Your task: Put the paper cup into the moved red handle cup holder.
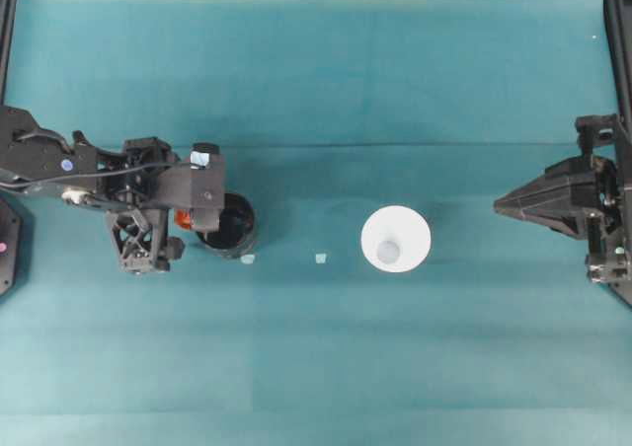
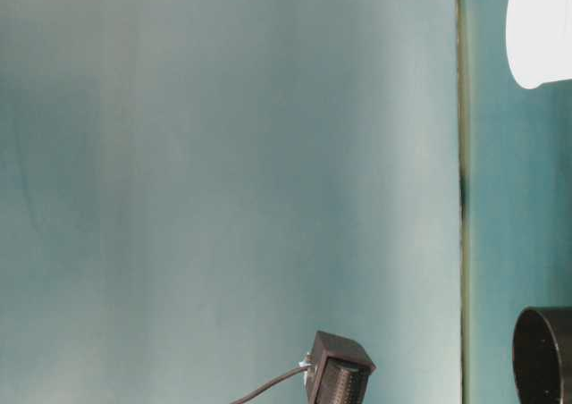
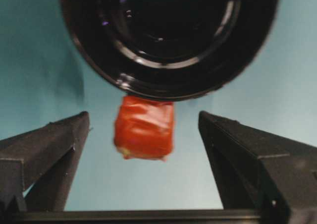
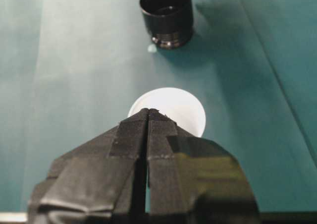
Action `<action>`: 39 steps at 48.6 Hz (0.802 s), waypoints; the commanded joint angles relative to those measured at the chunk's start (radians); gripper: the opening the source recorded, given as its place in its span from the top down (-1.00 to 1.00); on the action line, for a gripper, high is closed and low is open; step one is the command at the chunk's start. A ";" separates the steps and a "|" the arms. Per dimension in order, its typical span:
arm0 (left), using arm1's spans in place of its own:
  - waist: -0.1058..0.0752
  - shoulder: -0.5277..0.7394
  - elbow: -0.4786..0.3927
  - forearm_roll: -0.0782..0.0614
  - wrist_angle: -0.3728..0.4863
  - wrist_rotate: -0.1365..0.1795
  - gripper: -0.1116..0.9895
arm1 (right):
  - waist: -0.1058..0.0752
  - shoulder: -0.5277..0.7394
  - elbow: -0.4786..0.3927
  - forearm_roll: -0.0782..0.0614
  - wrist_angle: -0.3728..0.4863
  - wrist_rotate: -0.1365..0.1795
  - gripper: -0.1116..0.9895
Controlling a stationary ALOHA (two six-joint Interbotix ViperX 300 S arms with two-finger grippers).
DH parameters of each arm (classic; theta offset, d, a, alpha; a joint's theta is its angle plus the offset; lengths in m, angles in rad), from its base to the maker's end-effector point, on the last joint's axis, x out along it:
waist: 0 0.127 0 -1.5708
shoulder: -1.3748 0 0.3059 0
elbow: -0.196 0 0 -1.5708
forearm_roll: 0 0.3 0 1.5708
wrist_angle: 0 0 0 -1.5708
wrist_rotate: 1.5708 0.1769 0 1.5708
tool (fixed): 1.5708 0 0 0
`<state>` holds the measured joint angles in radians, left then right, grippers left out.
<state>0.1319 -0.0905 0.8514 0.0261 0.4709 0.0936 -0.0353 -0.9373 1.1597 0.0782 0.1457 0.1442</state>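
No readable text, no labels, no brands, no numbers

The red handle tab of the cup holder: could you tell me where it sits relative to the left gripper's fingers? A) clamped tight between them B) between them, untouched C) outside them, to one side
B: in the left wrist view the red handle tab lies in the gap of the open left gripper, with teal table visible on both sides.

The light is even and soft from above, with weak shadows on the teal table. The left wrist view is blurred; the red handle cup holder shows small glare spots. The paper cup looks overexposed, without detail.
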 commanded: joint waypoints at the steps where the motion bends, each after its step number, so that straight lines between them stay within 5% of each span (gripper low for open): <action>1: 0.008 -0.003 -0.006 0.002 -0.012 0.006 -0.96 | -0.005 0.006 -0.011 0.003 -0.005 0.008 0.99; 39: 0.009 0.006 -0.040 0.002 -0.025 -0.005 -0.86 | -0.008 0.000 -0.005 0.003 -0.005 0.008 0.99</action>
<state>0.1381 -0.0813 0.8330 0.0261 0.4525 0.0920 -0.0399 -0.9419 1.1628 0.0782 0.1457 0.1457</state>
